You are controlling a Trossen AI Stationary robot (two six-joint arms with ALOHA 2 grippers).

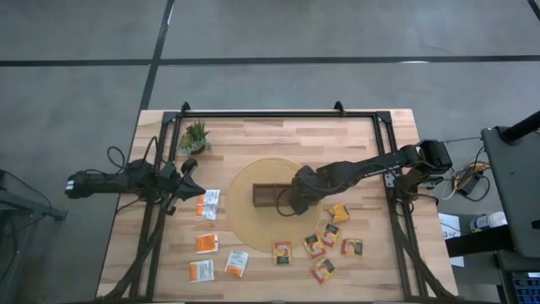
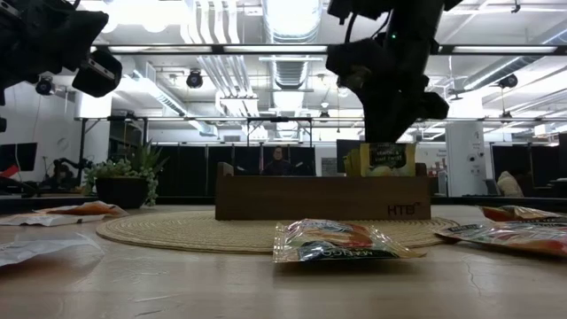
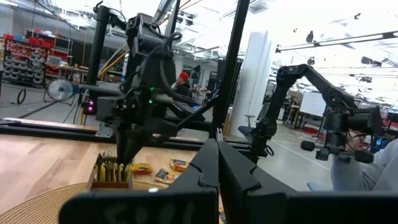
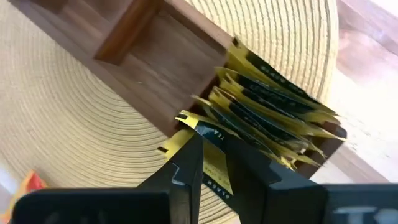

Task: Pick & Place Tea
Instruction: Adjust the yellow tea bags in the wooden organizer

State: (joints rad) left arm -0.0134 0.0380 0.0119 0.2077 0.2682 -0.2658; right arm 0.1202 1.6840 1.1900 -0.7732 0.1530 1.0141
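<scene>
A dark brown divided wooden tray (image 1: 268, 194) lies on a round woven mat (image 1: 245, 221) at the table's middle. Several yellow tea sachets (image 4: 273, 118) stand on edge in its end compartment. My right gripper (image 4: 214, 146) hangs over that end, shut on one more yellow sachet (image 4: 216, 171). Orange-brown sachets (image 1: 314, 245) and white-and-orange ones (image 1: 208, 203) lie flat on the table near the front. My left gripper (image 1: 190, 169) is shut on nothing, raised at the table's left side. My right gripper pinches the yellow sachet's flat faces (image 4: 214, 163) between its two fingers (image 4: 189, 163). The fingers come steeply from above, slanting down. The sachet stands on edge below them, its lower end (image 4: 193, 121) at the tray's end compartment beside the other sachets; whether it rests there I cannot tell.
A small green potted plant (image 1: 195, 137) stands at the far left. One yellow sachet (image 1: 339, 212) lies at the mat's right edge. A black frame (image 1: 278, 113) runs along the table's far and side edges. Bare wood lies between the plant and the mat.
</scene>
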